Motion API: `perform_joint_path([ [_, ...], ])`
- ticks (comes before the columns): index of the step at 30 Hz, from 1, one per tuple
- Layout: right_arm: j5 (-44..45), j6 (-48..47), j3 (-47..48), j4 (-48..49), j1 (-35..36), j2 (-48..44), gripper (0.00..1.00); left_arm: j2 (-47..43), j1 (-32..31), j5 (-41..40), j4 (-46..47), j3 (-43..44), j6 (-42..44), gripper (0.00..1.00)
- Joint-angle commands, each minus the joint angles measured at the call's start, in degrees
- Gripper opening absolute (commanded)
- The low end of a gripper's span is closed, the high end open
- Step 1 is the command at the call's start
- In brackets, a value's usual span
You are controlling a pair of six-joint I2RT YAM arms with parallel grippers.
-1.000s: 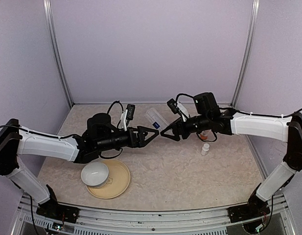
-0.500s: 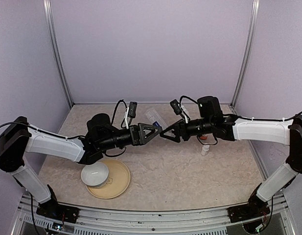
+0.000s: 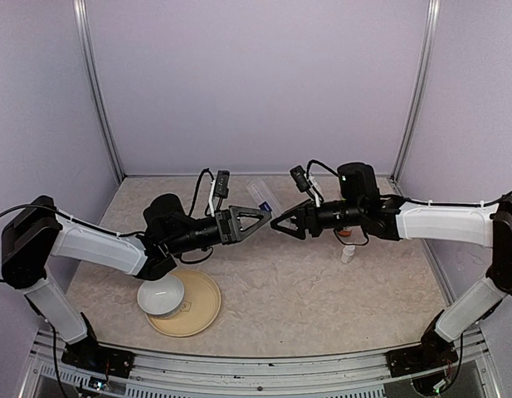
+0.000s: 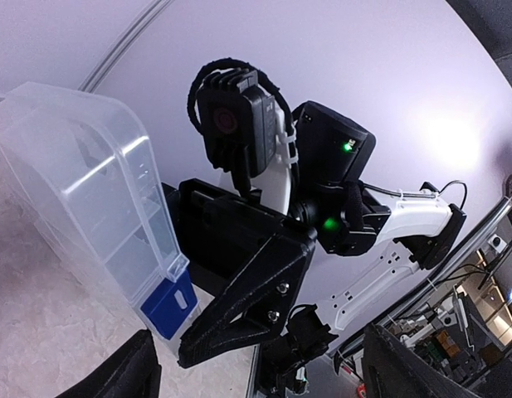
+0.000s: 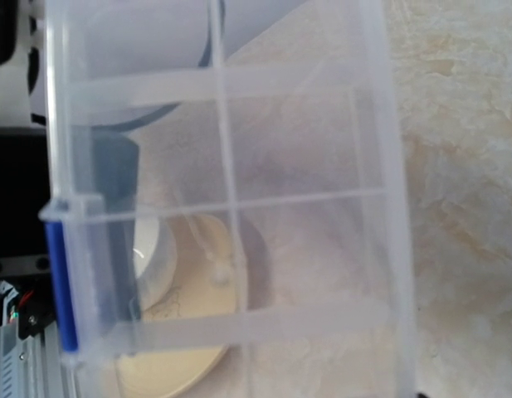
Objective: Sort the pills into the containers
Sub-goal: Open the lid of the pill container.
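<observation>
The containers are the compartments of a clear pill box (image 3: pixel 261 195) with a blue latch. It is raised off the table and my right gripper (image 3: pixel 279 225) is shut on its latch end. The box fills the right wrist view (image 5: pixel 239 166), hiding that gripper's fingers. In the left wrist view the box (image 4: pixel 90 191) stands beside the right gripper's black finger (image 4: pixel 247 290). My left gripper (image 3: pixel 262 222) hovers tip to tip with the right one, open and empty (image 4: pixel 260 365). A small pale speck (image 5: pixel 218 274) shows through the box over the plate; I cannot tell if it is the pills.
A white bowl (image 3: pixel 161 296) sits on a beige plate (image 3: pixel 197 305) at the front left. A tiny white bottle (image 3: pixel 348 253) stands right of centre. An orange-labelled bottle (image 3: pixel 345 233) is mostly hidden behind the right arm. Walls enclose the table's back and sides.
My left gripper has lifted slightly towards the box and its jaws have narrowed a little. The right gripper and the box have barely shifted.
</observation>
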Motion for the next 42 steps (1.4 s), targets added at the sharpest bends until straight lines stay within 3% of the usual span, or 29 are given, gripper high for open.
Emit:
perform_joint_path([
  [1, 0.44, 0.08, -1.21, 1.59, 0.53, -1.04, 0.60, 0.31, 0.20, 2.22, 5.15, -0.78, -0.55, 0.79],
  [27, -3.95, 2.56, -2.48, 5.49, 0.44, -0.13, 0.57, -0.21, 1.09, -1.53, 5.92, -3.05, 0.46, 0.79],
  [42, -2.71, 2.67, -2.46, 5.90, 0.51, 2.43, 0.55, 0.85, 0.72, 0.67, 9.33, -1.88, -0.51, 0.79],
])
